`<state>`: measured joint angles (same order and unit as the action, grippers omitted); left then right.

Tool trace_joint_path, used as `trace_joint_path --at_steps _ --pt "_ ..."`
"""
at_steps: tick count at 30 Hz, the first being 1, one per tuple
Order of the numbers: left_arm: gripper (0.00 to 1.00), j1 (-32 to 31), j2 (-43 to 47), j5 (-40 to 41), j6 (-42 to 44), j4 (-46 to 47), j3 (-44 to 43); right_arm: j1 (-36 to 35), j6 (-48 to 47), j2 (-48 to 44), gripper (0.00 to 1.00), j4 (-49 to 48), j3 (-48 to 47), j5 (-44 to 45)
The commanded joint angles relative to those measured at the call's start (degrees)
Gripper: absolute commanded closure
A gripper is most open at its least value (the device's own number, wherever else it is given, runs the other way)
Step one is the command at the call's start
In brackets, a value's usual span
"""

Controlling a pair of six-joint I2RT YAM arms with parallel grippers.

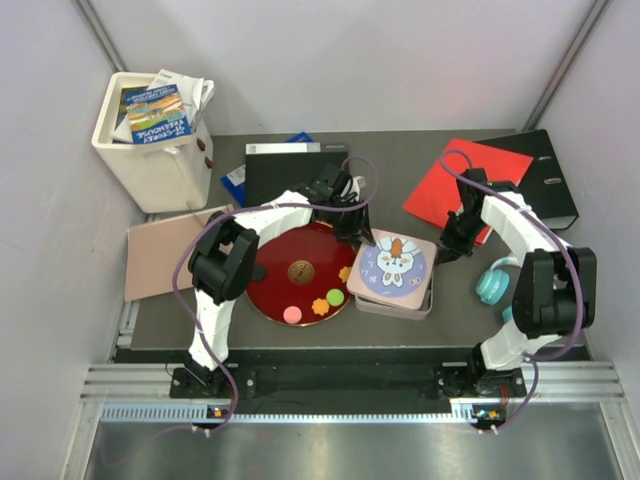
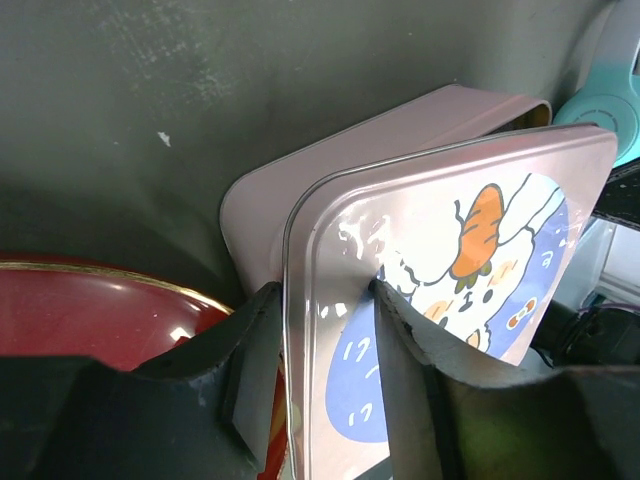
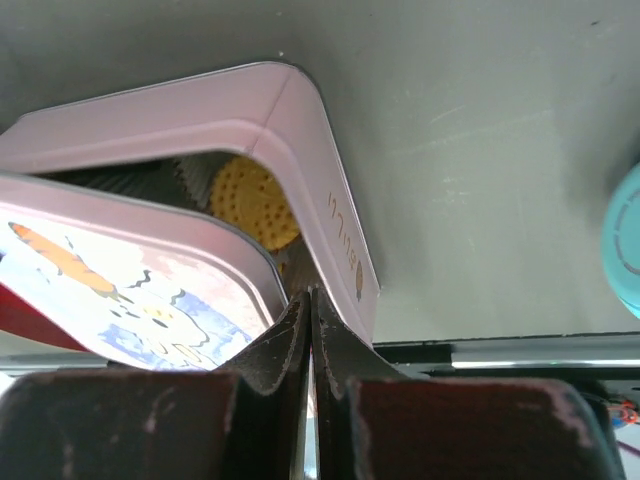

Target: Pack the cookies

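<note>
We are in a robot test cell of a lab: plain white wall panels (image 1: 330, 60) close in a dark table (image 1: 450, 320) edged by an aluminium rail (image 1: 130, 382) and dressed with staged office props: black binder (image 1: 545, 175), red folder (image 1: 435, 195), bin of booklets (image 1: 150, 170).

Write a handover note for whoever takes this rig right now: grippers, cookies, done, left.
Grippers: the left gripper is clamped on the edge of the rabbit lid, holding it just off the pink tin. The right gripper is shut at the tin's wall; I cannot tell whether it pinches the wall.
Cookies: five plate cookies (pink, green, two orange, one dark) sit on the red plate. One yellow cookie shows inside the tin.
Done: lid off its seat.
Left: probably clear the lid, move the plate cookies into the tin, close it.
</note>
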<state>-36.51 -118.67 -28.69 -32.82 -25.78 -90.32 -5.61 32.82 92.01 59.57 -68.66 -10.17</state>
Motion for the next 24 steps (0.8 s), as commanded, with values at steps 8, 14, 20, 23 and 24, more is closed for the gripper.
trace_joint_path --at_steps 8,14,20,23,24 --pt "0.51 -1.5 1.5 -4.4 -1.0 0.9 -3.2 -1.7 -2.1 -5.5 1.0 -2.5 2.9 2.4" --pt "0.48 -1.5 1.4 -4.3 -1.1 0.4 -2.9 -1.7 -2.1 -5.0 1.0 -3.4 4.7 4.8" --pt "0.45 -1.2 2.9 -2.0 -0.1 -0.7 -3.0 -1.6 -1.0 -6.2 1.0 -3.1 3.5 6.1" --pt "0.44 0.0 4.1 -1.2 -0.9 -0.6 -2.4 -1.6 -0.7 -8.0 1.0 -2.0 1.2 6.9" --pt "0.44 0.8 4.6 -0.2 -1.1 -0.5 -1.8 -1.6 -0.8 -8.4 1.0 -1.7 0.6 7.1"
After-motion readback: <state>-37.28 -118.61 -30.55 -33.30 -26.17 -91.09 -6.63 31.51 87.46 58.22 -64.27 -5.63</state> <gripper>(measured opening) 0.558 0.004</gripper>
